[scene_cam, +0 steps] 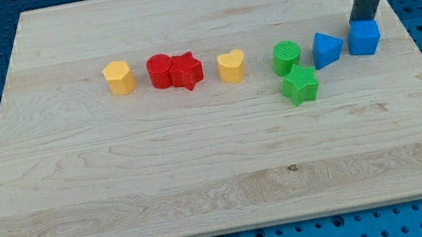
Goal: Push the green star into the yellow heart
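Row of blocks across the upper half of the table [206, 189], one stray just below it

From the view's left: the yellow block [118, 77] sits alone, then a gap, then the red cylinder [159, 70] touching the red star [186, 71] on its right. The yellow heart [231, 66] is near the star but apart from it. Further right there's another gap, then the green cylinder [287, 57], the blue block [326, 48] and the blue cube [363, 37], all close together. The green star [301, 84] lies just below the green cylinder, toward the view's bottom and right of the heart. My tip [362, 20] is right at the cube's top edge, on its far side, at the row's right end
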